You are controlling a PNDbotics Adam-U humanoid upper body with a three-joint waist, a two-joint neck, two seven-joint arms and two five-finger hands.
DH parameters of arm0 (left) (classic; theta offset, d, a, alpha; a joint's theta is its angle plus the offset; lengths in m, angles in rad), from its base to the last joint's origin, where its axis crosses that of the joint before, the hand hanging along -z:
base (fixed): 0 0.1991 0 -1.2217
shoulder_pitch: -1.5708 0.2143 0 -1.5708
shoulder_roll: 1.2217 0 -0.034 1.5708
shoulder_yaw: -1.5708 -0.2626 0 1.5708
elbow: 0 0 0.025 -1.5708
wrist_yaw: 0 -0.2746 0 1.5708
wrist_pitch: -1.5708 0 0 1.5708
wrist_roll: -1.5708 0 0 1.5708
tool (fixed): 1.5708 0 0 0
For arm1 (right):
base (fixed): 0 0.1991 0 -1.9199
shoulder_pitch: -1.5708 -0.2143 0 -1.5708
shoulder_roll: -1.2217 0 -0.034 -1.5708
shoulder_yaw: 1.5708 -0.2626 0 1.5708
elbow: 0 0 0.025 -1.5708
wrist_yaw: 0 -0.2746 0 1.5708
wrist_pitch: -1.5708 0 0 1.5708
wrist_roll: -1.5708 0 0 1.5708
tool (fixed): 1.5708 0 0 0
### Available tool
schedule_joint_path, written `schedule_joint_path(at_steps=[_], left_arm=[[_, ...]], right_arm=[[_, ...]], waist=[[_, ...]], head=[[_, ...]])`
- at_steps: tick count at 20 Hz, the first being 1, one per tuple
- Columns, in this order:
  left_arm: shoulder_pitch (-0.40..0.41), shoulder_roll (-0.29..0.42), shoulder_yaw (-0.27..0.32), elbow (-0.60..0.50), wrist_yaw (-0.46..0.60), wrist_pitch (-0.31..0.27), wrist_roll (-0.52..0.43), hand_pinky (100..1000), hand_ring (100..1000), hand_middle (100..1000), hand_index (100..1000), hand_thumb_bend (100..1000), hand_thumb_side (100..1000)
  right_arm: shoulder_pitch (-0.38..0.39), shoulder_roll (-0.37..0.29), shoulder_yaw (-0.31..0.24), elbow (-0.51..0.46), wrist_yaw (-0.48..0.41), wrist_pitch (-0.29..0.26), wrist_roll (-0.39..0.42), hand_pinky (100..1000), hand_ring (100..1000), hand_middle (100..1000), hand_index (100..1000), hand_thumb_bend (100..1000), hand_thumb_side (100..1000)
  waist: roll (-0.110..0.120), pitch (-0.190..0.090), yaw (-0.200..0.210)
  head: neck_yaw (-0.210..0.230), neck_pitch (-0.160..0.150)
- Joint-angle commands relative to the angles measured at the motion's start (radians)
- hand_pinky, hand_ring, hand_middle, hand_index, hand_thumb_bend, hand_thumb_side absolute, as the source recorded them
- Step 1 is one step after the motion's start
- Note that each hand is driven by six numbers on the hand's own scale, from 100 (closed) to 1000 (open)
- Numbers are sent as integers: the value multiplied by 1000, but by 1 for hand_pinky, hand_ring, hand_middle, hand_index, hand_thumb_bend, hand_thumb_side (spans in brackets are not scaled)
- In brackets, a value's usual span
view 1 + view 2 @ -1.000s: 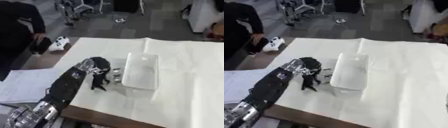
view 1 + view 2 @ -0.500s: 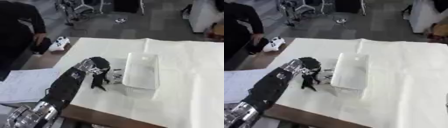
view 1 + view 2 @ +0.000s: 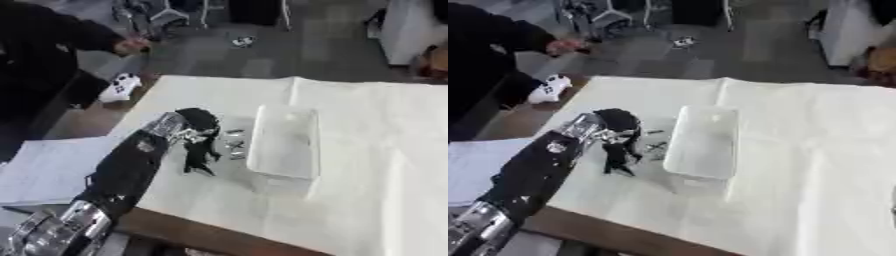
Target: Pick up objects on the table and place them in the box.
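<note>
Proximity decides the coming move: the left hand (image 3: pixel 199 142) is lifting just above the pale-covered tabletop (image 3: pixel 367 150) just beside the near-left side of the box (image 3: pixel 282 141), and there are small dark marks in the narrow strip between the two. From the hand, those marks lie toward the robot's right, almost touching the box wall. They show only as a few short dark and light pieces; their kind cannot be made out, but they are elongated and lie mostly crosswise.

The box itself is a pale, shallow rectangular container whose long axis runs away from the robot, tilted slightly. Nothing can be seen inside it.

The left hand's fingers (image 3: pixel 616 159) point downward toward the cloth, partly curled. Whether anything is pinched between them cannot be told, since the dark fingertips hide their own contact. The right hand is not seen in either view, so the left hand is judged the nearer.

Between the 2 eye views little differs. In the left eye view the gap between hand and box is opened a little wider, so the small pieces (image 3: pixel 656 146) stand clearer of the fingers; in the right eye view they crowd against the box edge.
</note>
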Motion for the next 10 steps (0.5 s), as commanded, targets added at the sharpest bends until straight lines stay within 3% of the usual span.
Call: schedule_joint_path(at_steps=[1, 5, 6, 10], left_arm=[[-30, 52, -7, -51, 43, 2, -12, 100, 100, 100, 149, 100, 539], [-42, 77, -20, -89, 76, 5, -41, 100, 100, 100, 148, 100, 563], [-46, 83, -24, -97, 80, 5, -50, 100, 100, 100, 147, 100, 522], [-63, 106, -38, -121, 88, 2, -79, 100, 100, 100, 145, 100, 508]], right_arm=[[-11, -15, -3, -13, 5, 1, 1, 470, 536, 606, 869, 116, 1000], [-8, -19, -3, -13, 6, 2, 0, 470, 536, 606, 869, 118, 1000], [-7, -20, -3, -13, 6, 2, 0, 470, 536, 606, 869, 116, 1000], [-4, -24, -3, -13, 7, 3, 0, 469, 536, 606, 869, 117, 1000]], waist=[[1, -20, 3], [4, -22, 7], [5, -23, 8], [8, -26, 12]], head=[[-7, -4], [-9, -5], [-9, -5], [-8, -3]])
